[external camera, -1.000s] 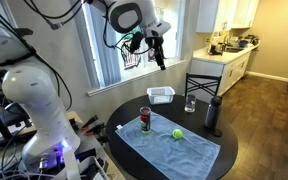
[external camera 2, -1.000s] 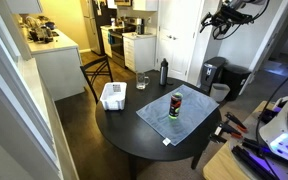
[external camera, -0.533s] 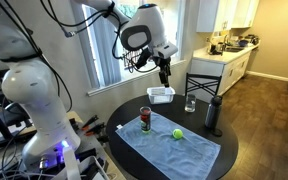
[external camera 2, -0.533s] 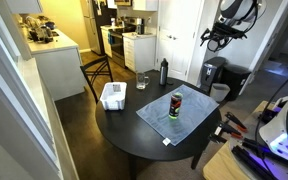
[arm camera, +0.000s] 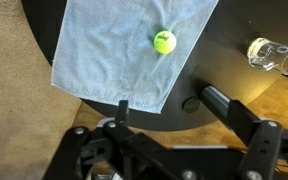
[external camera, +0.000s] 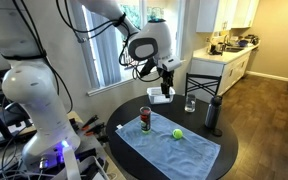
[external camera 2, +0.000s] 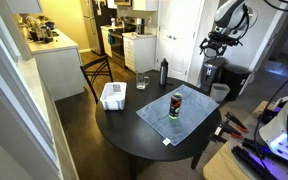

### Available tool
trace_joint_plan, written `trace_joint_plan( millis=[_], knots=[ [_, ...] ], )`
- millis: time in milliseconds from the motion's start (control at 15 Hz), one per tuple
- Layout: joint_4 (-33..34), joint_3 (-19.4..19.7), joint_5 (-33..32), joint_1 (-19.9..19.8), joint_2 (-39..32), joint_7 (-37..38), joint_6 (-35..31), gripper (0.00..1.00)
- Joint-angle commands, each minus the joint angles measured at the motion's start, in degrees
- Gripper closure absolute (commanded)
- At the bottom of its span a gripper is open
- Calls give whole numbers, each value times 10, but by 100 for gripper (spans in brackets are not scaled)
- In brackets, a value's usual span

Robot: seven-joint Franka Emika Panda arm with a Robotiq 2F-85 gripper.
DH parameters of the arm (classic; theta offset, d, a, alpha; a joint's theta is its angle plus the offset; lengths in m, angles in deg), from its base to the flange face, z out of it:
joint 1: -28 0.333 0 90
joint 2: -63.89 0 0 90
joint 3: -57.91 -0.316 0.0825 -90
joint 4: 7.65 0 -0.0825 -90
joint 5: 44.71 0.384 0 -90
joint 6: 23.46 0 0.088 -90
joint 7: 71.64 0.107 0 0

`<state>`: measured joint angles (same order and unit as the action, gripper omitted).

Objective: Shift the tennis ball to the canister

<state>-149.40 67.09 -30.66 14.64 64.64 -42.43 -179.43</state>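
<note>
The yellow-green tennis ball [external camera: 178, 133] lies on a blue cloth [external camera: 174, 147] on the round black table; it also shows in the wrist view [arm camera: 164, 41]. The canister [external camera: 146, 120], clear with a dark red lower part, stands upright on the cloth a little way from the ball, and shows in an exterior view [external camera 2: 176, 104]. It is out of the wrist view. My gripper [external camera: 166, 86] hangs open and empty well above the table's far side, apart from both things. In the wrist view the gripper [arm camera: 164, 98] has its fingers spread, with nothing between them.
A white tray [external camera: 161, 95] sits on the table well off to the side of the gripper. A clear glass [external camera: 190, 103] and a tall dark bottle [external camera: 213, 115] stand near the table's edge. A chair [external camera: 204, 85] stands behind the table. A kitchen counter [external camera: 224, 62] lies beyond.
The arm has swung down and inward from high near the window toward the table. The gripper stays open. Ball and canister have not moved.
</note>
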Motion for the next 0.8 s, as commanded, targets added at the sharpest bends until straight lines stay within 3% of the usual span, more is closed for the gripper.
trace_joint_plan(
  millis=[0, 533, 733],
  knots=[
    [1, 7, 1, 7, 0, -1, 0, 0],
    [1, 7, 1, 8, 1, -2, 0, 0],
    [52, 11, 21, 6, -35, 22, 31, 0]
  ],
)
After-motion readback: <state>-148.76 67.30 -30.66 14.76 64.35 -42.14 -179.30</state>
